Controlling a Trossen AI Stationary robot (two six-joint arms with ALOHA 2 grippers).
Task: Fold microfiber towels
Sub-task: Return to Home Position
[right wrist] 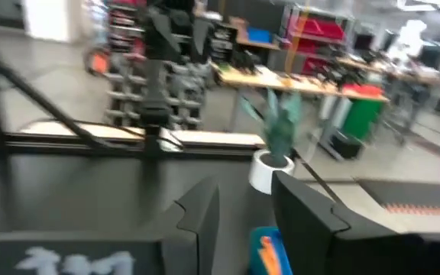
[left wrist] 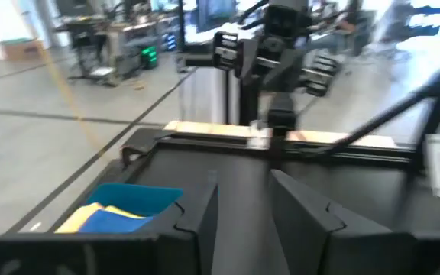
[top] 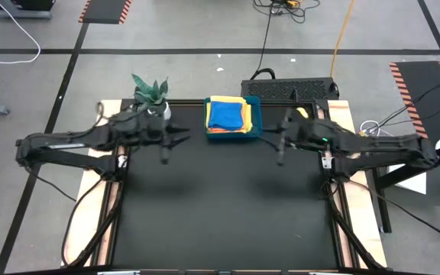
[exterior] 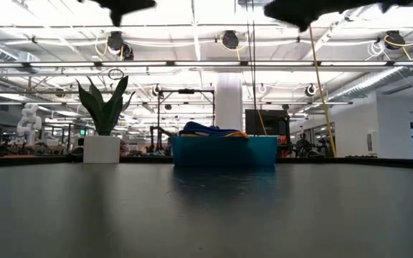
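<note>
High view: towels point(top: 227, 115) stacked in tray point(top: 257, 118), far-edge middle of surface point(top: 220, 206); left hand point(top: 178, 140) and right hand point(top: 279, 143) flank it, both spread. Stack seems proud of rim; low swing could snag it.

Robotics lab or workshop hall.
Taped concrete floor point(top: 166, 30), hazard-striped mats point(top: 105, 9), exposed ceiling rails point(exterior: 192, 64), probably parts racks point(right wrist: 128, 76) beyond the bench.

Bright, even light falls from the ceiling point(exterior: 171, 29). The black desk point(top: 228, 198) gives a dull sheen along its far edge in the low view.
</note>
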